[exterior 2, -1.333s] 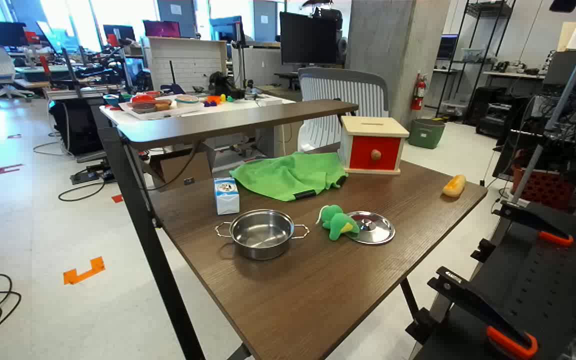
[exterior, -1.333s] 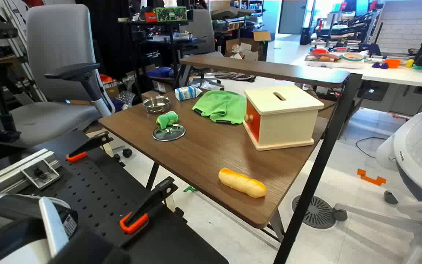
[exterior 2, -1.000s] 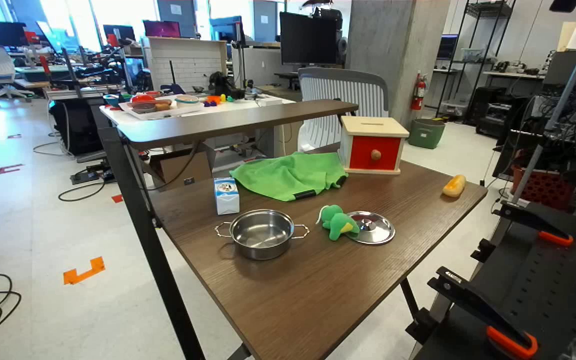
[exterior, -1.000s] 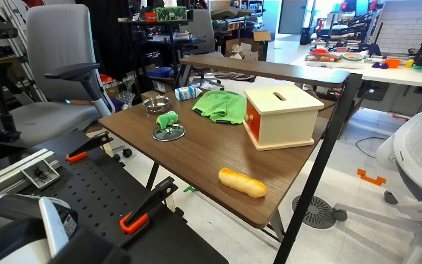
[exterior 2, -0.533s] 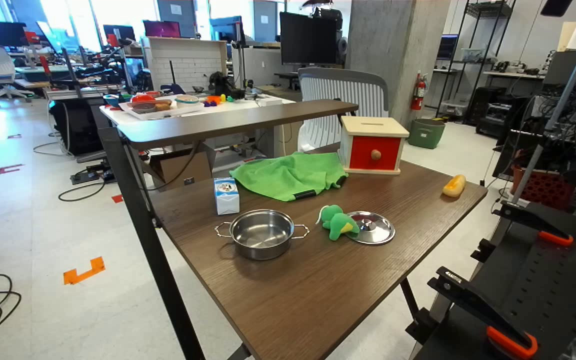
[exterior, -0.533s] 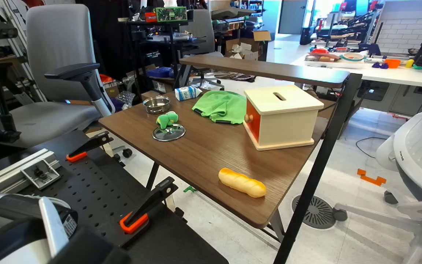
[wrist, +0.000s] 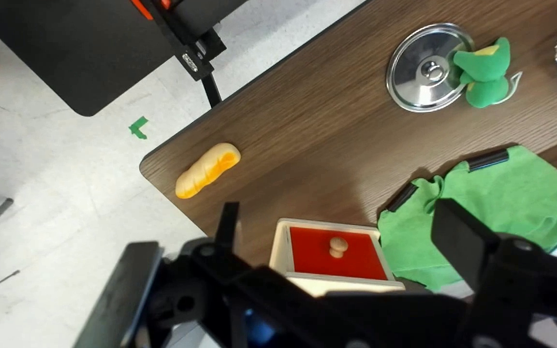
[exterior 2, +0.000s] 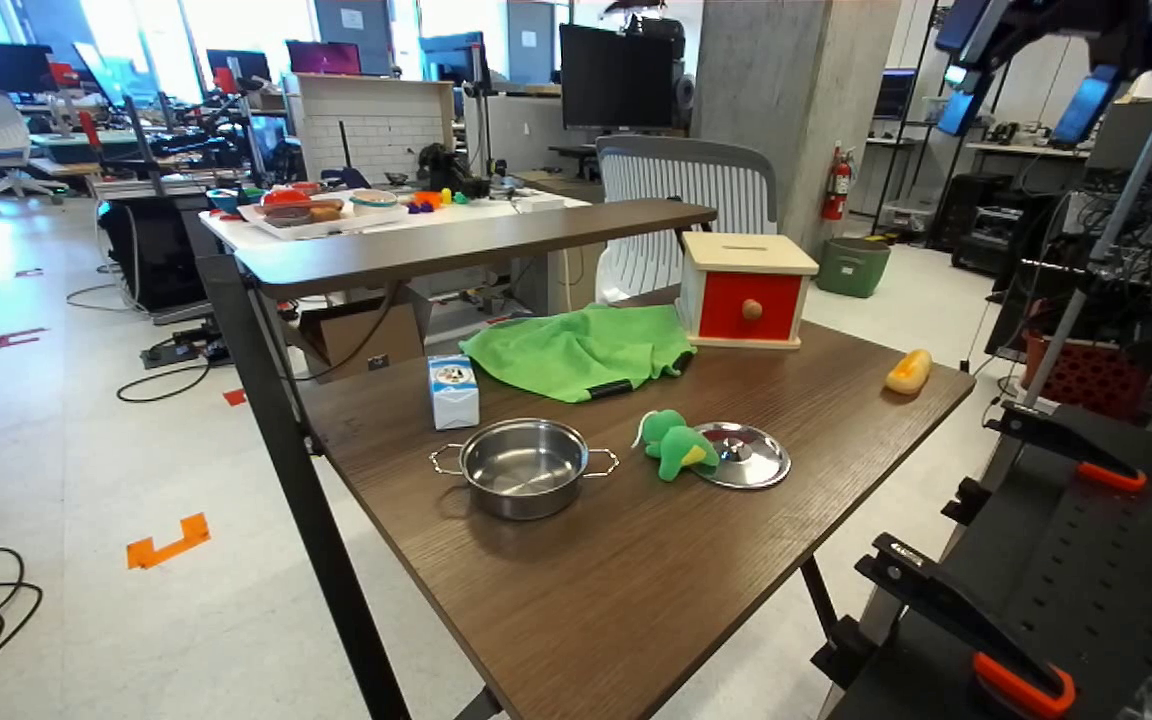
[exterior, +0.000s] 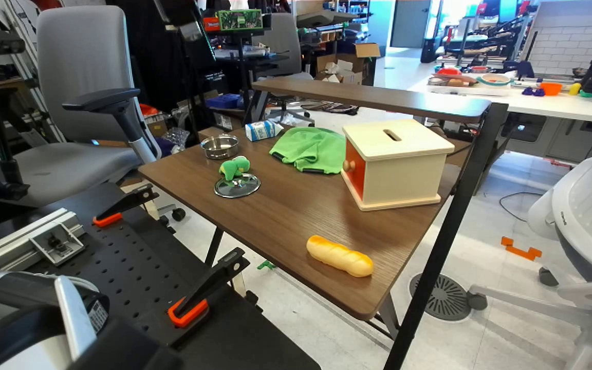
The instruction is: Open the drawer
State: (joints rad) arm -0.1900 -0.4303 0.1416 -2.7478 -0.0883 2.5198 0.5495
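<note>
The drawer has a red front [exterior 2: 726,292] with a round wooden knob [exterior 2: 752,310]. It sits shut in a pale cream wooden box [exterior: 404,177] with a slot in its top, on the brown table. In the wrist view the red front [wrist: 312,253] and its knob [wrist: 338,245] show between my fingers, farther off. My gripper [wrist: 340,227] is open and empty. In an exterior view the gripper [exterior 2: 1021,108] hangs high at the top right, well apart from the box. In an exterior view a dark part of it [exterior: 189,25] shows at the top.
A green cloth [exterior 2: 586,345] lies against the box. A bread-shaped toy [exterior: 339,256] lies near the table corner. A pot [exterior 2: 526,468], a lid [exterior 2: 744,458] with a green plush toy [exterior 2: 674,445], and a carton [exterior 2: 453,393] stand on the table. A raised shelf [exterior: 373,96] runs behind.
My gripper has come down into both exterior views from above, and in one of them its two fingers now show. The drawer, box and other table things have not moved.
</note>
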